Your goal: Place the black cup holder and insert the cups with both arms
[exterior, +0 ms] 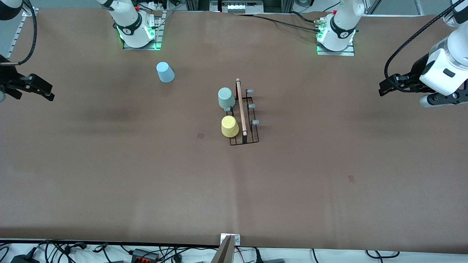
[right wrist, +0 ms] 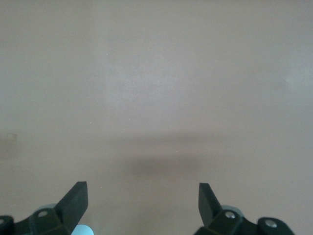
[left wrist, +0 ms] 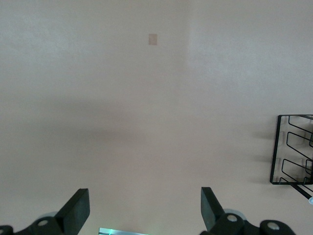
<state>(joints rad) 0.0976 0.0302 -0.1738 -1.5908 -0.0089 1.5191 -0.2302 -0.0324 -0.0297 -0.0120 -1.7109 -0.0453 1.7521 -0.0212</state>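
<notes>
Two grippers' fingers [left wrist: 78, 208] spread, empty; black cup holder's [exterior: 244, 113] rod lengthwise toward front camera.

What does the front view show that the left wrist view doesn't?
Only the front view shows the three cups: the green cup and yellow cup sit on prongs of the black cup holder, and the blue cup stands apart, toward the right arm's end. It also shows the right gripper, open over bare table.

Only the left wrist view shows the left gripper from close up, open and empty.

Both show the brown table and part of the holder.
</notes>
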